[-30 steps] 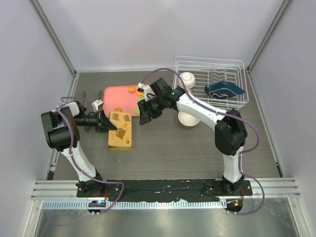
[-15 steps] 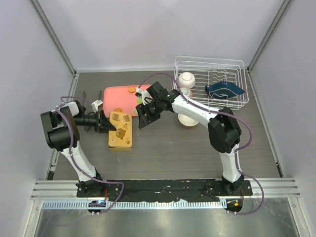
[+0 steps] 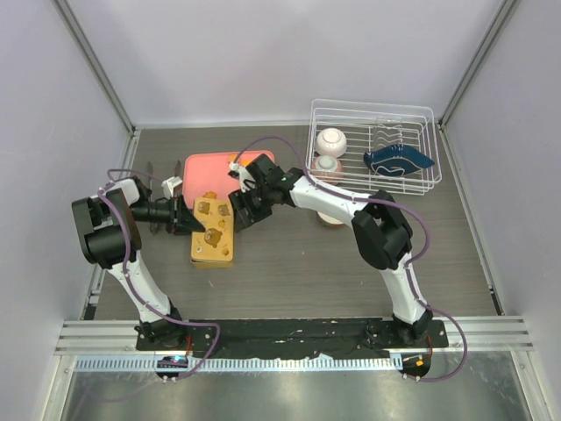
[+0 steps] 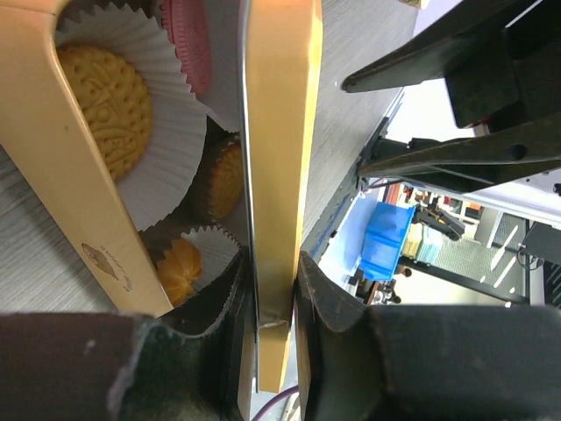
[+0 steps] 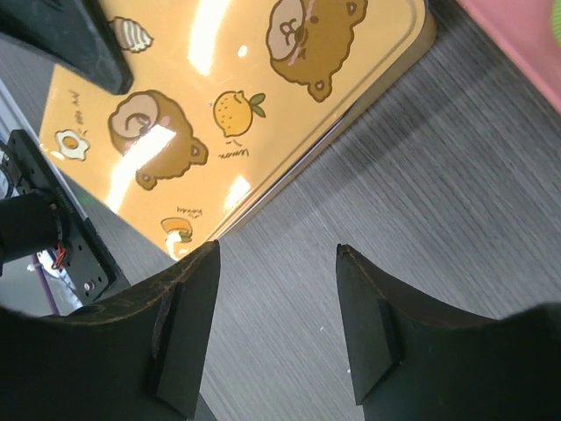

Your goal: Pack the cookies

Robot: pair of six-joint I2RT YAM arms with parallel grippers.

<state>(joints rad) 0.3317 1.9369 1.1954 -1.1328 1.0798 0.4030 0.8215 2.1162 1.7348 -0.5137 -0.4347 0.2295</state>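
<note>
Grip on the left is firm: the left claw (image 4: 273, 291) is closed on the thin edge of a yellow lid (image 4: 280, 132), one finger pressed to each face. The lid is printed with bears and a lemon and stands tilted up from the yellow tin (image 4: 79, 202), so the left wrist view sees inside. The cookies lie in that tin in white paper cups (image 4: 166, 132): a pale round one (image 4: 105, 110), a pink one (image 4: 188, 44), a brown one (image 4: 223, 180) and a small orange one (image 4: 180, 267).

The right claw (image 5: 276, 324) hangs above the grey bench (image 3: 289, 254) just beside the lid's edge, fingers spread wide with nothing between them. From above, it sits at the tin's right side, facing the left claw across it. A pink tray (image 3: 215, 167) lies just behind the tin, and a wire rack (image 3: 372, 110) stands at the far right.
</note>
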